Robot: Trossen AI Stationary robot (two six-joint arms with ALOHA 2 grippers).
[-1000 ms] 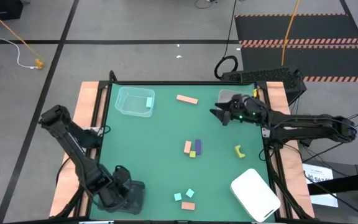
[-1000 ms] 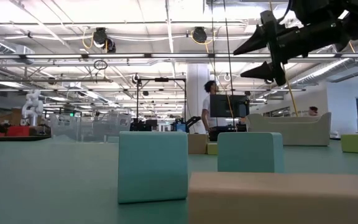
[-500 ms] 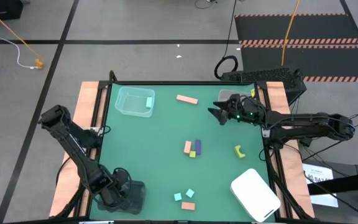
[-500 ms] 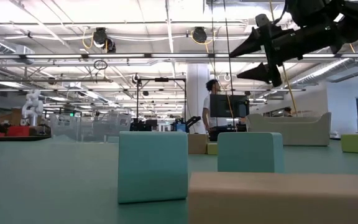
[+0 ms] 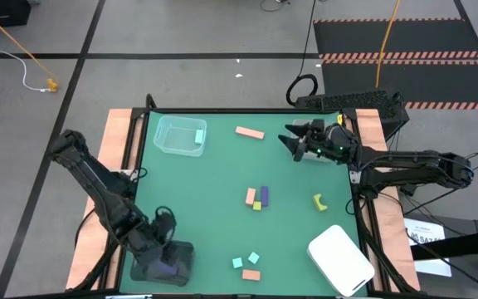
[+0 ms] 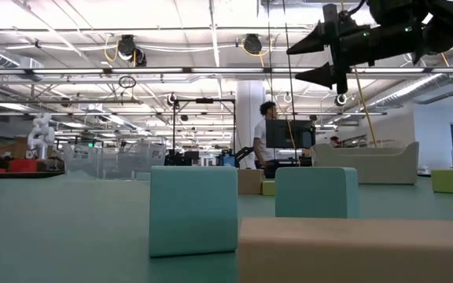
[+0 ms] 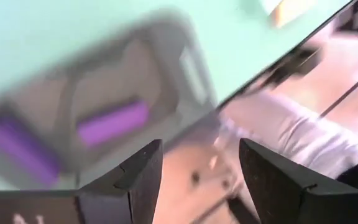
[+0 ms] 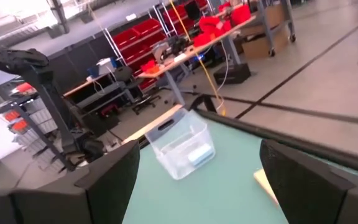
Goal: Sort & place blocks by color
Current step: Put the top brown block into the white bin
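Blocks lay scattered over the green table [image 5: 197, 216], so the sorting looked only partly done. A light teal block [image 5: 199, 135] sat inside the clear tray [image 5: 166, 138] at the far left, and two purple blocks [image 7: 113, 122] rested in the dark tray [image 5: 181, 259] at the near left corner, under the left gripper [image 7: 199, 165], whose fingers stood spread and empty well above it. Left loose were a salmon bar [image 5: 250, 132] near the far edge, a mid-table cluster of a salmon block [image 5: 250, 197], a purple block [image 5: 264, 194] and a yellow-green block [image 5: 257, 205], a curved yellow-green piece [image 5: 319, 200] to the right, and two teal cubes [image 5: 246, 260] with a salmon block [image 5: 251, 275] at the near edge. A white tray [image 5: 341, 259] sat at the near right, its contents not visible. The right gripper [image 5: 290, 139] hovered high over the far right of the table, fingers parted, holding nothing. Compared with a second earlier, the right gripper had risen and swung slightly toward the far edge, while the left arm had shifted above the dark tray; no loose block had moved.
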